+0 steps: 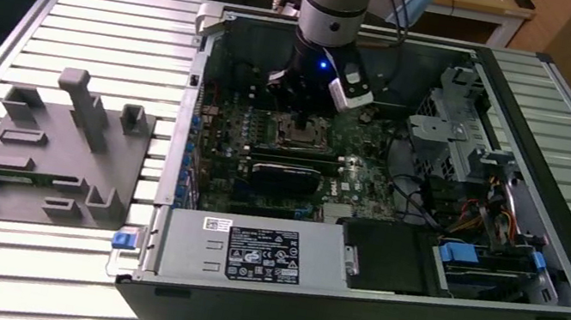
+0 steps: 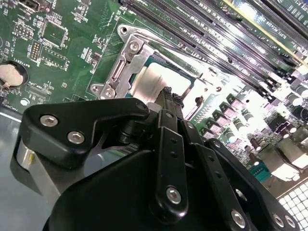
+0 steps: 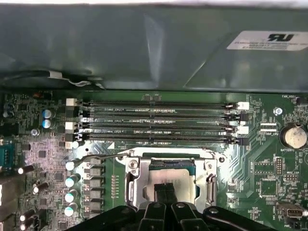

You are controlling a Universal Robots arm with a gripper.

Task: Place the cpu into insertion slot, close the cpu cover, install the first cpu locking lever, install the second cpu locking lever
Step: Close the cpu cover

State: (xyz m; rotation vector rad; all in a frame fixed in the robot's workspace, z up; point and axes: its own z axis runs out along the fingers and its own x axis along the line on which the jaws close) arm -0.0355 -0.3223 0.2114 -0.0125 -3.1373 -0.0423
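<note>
The insertion slot point(image 1: 296, 134) sits in the green motherboard inside the open computer case. The cpu point(image 3: 166, 177) point(image 2: 155, 78) lies in it, its dull silver top showing. The cpu cover point(image 3: 131, 179) point(image 2: 121, 67), a silvery frame, lies flat around the chip. A thin wire locking lever point(image 3: 98, 157) runs along the socket's edge toward the capacitors. My gripper point(image 3: 166, 191) point(image 2: 168, 97) point(image 1: 302, 116) hangs just over the chip's middle, its two black fingertips pressed together with nothing visible between them.
Several long black memory slots point(image 3: 156, 122) run beside the socket. The power supply box point(image 1: 247, 251), a black drive bay point(image 1: 390, 260) and cables point(image 1: 474, 213) fill the case's near side. A grey fixture block point(image 1: 49, 151) stands on the slatted table at the exterior view's left.
</note>
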